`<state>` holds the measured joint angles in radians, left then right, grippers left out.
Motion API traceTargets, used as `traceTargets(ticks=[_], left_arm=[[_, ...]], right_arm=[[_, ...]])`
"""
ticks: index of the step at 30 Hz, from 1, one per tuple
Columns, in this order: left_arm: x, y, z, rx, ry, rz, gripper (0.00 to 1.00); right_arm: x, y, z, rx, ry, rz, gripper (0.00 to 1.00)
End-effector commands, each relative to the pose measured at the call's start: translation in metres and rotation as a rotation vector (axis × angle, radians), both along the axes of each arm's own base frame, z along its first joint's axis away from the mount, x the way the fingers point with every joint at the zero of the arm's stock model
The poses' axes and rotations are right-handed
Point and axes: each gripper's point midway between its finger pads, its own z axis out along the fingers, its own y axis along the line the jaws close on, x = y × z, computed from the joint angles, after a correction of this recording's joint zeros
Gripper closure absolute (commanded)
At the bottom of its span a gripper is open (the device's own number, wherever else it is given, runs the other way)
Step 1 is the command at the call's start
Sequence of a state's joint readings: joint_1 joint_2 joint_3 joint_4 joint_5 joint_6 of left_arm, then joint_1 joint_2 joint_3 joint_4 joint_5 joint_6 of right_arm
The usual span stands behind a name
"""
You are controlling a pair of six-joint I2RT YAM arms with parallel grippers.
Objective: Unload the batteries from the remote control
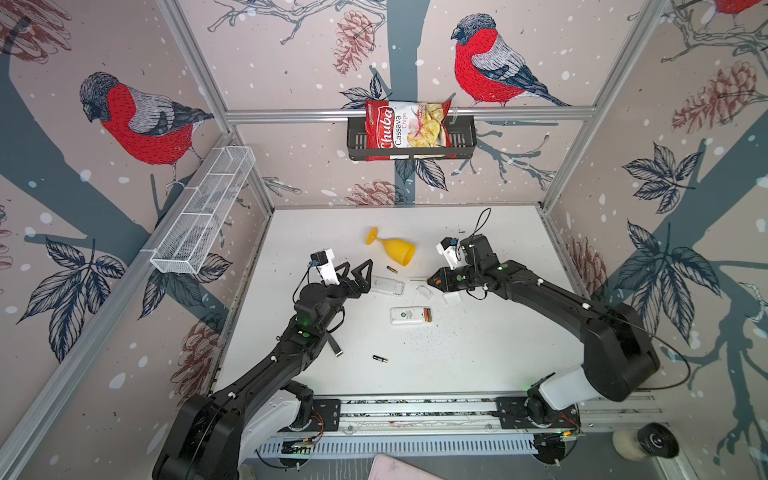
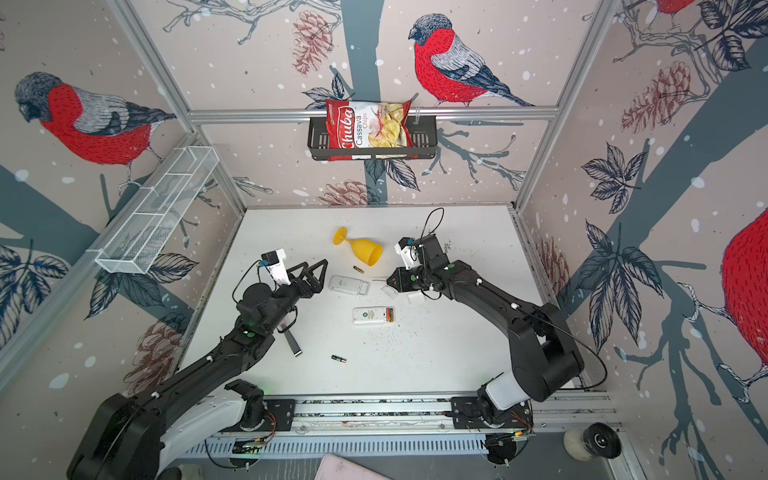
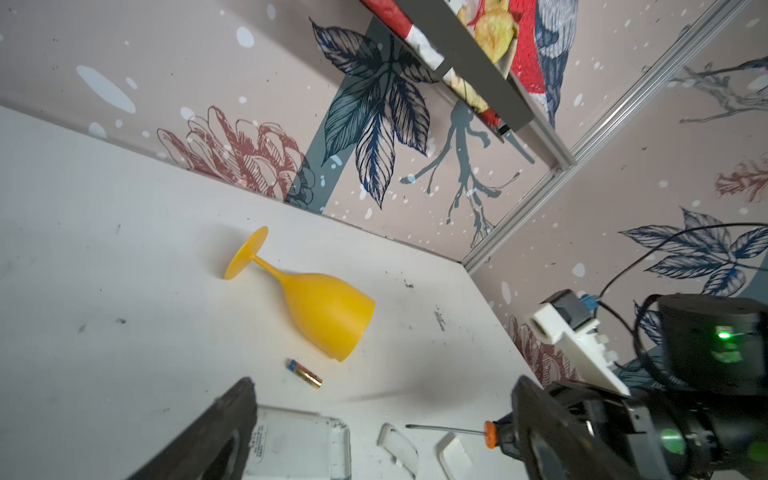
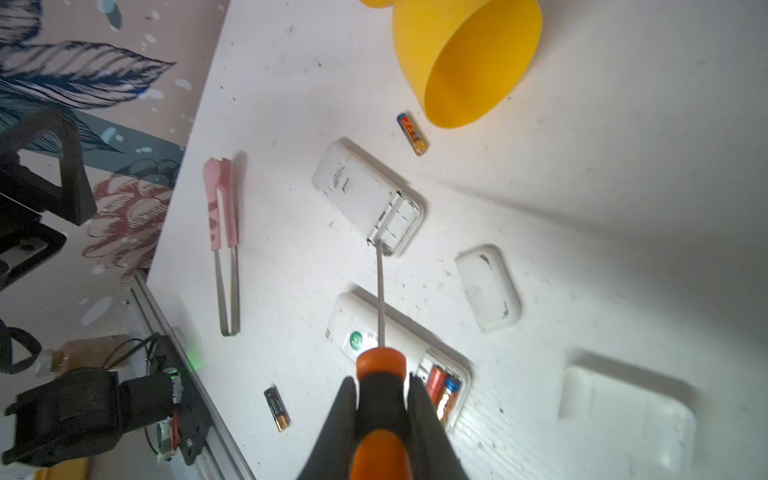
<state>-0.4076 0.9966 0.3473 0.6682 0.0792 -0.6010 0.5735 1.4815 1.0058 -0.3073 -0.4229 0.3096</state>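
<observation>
Right wrist view: find the right pincer [image 4: 382,380] closed tight on the orange-and-black handle of the screwdriver [image 4: 379,307], thin shaft reaching out in the air, clear of the open, empty bay of the farther remote [image 4: 353,183]. Just beneath the handle, see the nearer remote [image 4: 349,320] around the middle of the surface [image 4: 623,166], back up and cover off, with two batteries [image 4: 442,390] seated side by side in its bay. Outward from there, note a loose battery [image 4: 412,134] just beside the mouth of the tipped yellow goblet [image 4: 469,62] toward the back edge, a second loose battery [image 4: 276,408] lying alone toward the front edge, and a white cover [image 4: 488,289] near the two remotes. In a top view, spot the left pincer [image 1: 360,268] spread wide and holding nothing, poised well above the table, clear of the farther remote

Judged about half done: one remote emptied, the other loaded. Next calls for drawing the tip back to the nearer remote, setting it under one cell's end and levering gently; probably also for steadying that remote with the free pincer, since otherwise likely to slide
</observation>
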Motion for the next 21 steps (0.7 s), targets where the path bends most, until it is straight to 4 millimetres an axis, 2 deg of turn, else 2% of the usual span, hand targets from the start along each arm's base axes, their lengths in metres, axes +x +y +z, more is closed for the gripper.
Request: traceTargets(ticks=[1,6,9,15,21], left_arm=[[-0.003,-0.002,-0.025,0.050,0.064,-0.008,0.06],[-0.005,-0.006,-0.048,0.095,0.133,-0.033,0.08],[-0.004,-0.011,-0.066,0.152,0.207,-0.065,0.08],[-0.013,-0.031,-0.112,0.223,0.341,-0.159,0.14],[-0.032,-0.060,-0.134,0.339,0.364,-0.220,0.17]], right_arm=[[-0.006,-0.029,-0.007,-0.169,-0.056,-0.020,1.00],[-0.010,-0.050,0.007,-0.245,-0.130,-0.049,1.00],[-0.016,-0.052,0.010,-0.250,-0.136,-0.043,1.00],[-0.030,-0.050,-0.009,-0.310,-0.103,-0.007,1.00],[-0.046,-0.041,-0.025,-0.368,-0.069,0.056,1.00]])
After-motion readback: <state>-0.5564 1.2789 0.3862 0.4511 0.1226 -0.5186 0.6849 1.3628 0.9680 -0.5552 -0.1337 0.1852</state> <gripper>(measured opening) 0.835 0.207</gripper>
